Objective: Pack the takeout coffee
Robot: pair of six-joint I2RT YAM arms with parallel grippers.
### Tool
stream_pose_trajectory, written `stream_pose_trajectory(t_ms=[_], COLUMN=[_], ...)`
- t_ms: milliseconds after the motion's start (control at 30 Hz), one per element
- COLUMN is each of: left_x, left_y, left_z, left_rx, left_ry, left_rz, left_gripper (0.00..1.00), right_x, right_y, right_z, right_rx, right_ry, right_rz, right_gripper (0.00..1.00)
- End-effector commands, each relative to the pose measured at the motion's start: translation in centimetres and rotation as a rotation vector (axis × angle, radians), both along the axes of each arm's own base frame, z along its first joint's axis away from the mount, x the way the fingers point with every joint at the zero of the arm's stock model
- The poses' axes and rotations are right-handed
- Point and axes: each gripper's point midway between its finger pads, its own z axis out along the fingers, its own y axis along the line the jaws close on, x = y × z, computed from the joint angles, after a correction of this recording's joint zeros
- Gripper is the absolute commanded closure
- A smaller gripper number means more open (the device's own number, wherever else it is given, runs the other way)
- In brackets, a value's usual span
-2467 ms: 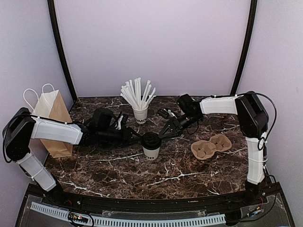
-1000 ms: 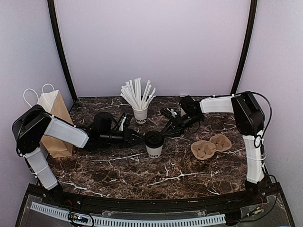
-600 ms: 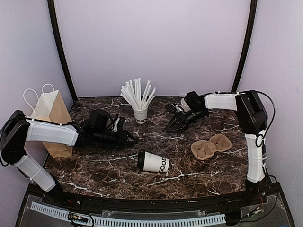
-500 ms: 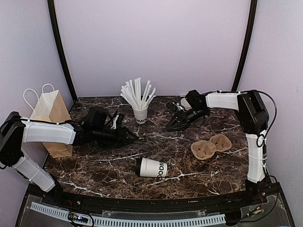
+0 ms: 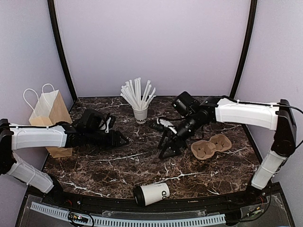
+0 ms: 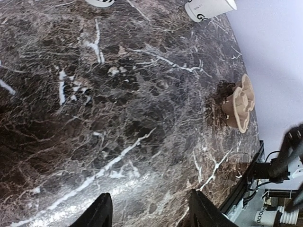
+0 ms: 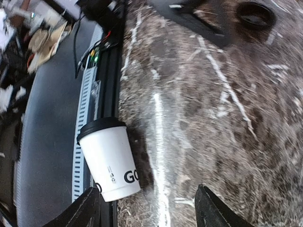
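Currently the takeout coffee [image 5: 152,194] lies on its side at the near edge of the bench [image 5: 118,165], lid [image 5: 138,195] on. Both the left claw [image 5: 122,140] and right claw [image 5: 168,149] are spread, empty, well apart from it. Best to straddle the cup's body without nudging it off.

We read large dark letters "GO" on the side of the takeout coffee cup [image 7: 106,161] in the right wrist view, where the rest of the word turns out of sight. A few lines of small print beside them are too fine for us to read. In the top view the takeout coffee cup [image 5: 152,194] lies on its side at the near edge of the desk [image 5: 118,165], and we make out "OD" near its base. The cup of straws [image 5: 140,115] bears dark lettering, of which we read "OMO". In the left wrist view a plain white cup [image 6: 208,7] at the upper edge shows "GO".
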Motion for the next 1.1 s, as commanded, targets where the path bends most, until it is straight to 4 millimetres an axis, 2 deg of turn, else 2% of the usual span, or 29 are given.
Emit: stream_pose_trajectory(t_ms=[0,100,133,167,200,400,533,767,833,900,1000,1067], left_x=[-1.2,-1.3,-1.2,-1.1,-1.1,-1.4,-1.6,-1.3,-1.1,-1.1,-1.3,-1.5], left_y=[2.8,3.0,3.0,3.1,3.1,3.6,3.4,3.2,3.0,2.8,2.9,3.1], left_z=[-3.3,-3.5,-3.4,-3.3,-3.3,-3.0,-2.8,-3.1,-2.8,-2.4,-1.8,-1.2], left_rx=[0.140,0.144,0.143,0.143,0.143,0.161,0.154,0.184,0.184,0.176,0.153,0.134], left_ry=[0.023,0.023,0.019,0.017,0.012,0.002,-0.001,-0.004,-0.005,-0.005,-0.010,-0.025], left_rz=[0.038,0.042,0.049,0.050,0.052,0.048,0.031,0.004,-0.004,-0.001,0.007,0.019], left_gripper=[0.41,0.41,0.41,0.41,0.41,0.41,0.41,0.41,0.41,0.41,0.42,0.41], right_x=[-3.9,-7.1,-8.6,-9.7,-10.7,-14.0,-16.5,-19.1,-19.0,-17.5,-15.1,-15.3], right_y=[1.1,1.3,1.3,1.1,0.9,-1.0,-1.7,-1.0,-0.5,0.1,0.7,1.0], right_z=[-4.5,-6.5,-6.9,-7.2,-7.6,-7.5,-8.1,-8.3,-8.4,-8.7,-10.5,-11.3], right_rx=[-0.137,-0.173,-0.173,-0.175,-0.176,-0.182,-0.215,-0.260,-0.271,-0.290,-0.348,-0.353], right_ry=[-0.245,-0.301,-0.313,-0.318,-0.325,-0.337,-0.321,-0.362,-0.380,-0.442,-0.548,-0.537], right_rz=[0.124,0.242,0.301,0.348,0.395,0.575,0.624,0.604,0.551,0.470,0.399,0.413], right_gripper=[0.29,0.22,0.17,0.06,0.02,0.01,0.01,0.01,0.01,0.01,0.01,0.01])
